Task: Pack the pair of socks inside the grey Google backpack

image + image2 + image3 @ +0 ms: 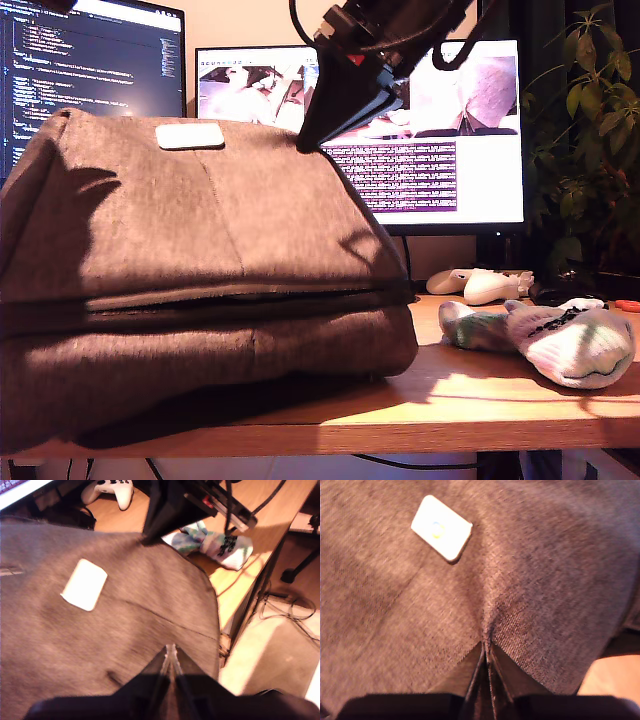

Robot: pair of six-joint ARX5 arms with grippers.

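The grey Google backpack (200,250) lies on the desk and fills the exterior view's left and middle, its white patch (190,136) on top. Its fabric rises to a fold where my second gripper (306,146) pinches it shut; the close view shows the weave puckered at those fingertips (485,647) near the patch (441,527). My first gripper (171,652) is shut and hangs over the backpack (125,630) with nothing seen between its fingers. From there the second gripper (146,539) shows at the bag's far edge. The pair of socks (560,338) lies on the desk at the exterior view's right, also seen as socks (220,545).
A white game controller (480,285) lies behind the socks, also seen as a controller (112,491). Two monitors (440,130) stand at the back and a plant (590,150) at the exterior view's right. The desk's front edge (400,430) runs just before the backpack. Cables (280,610) lie on the floor.
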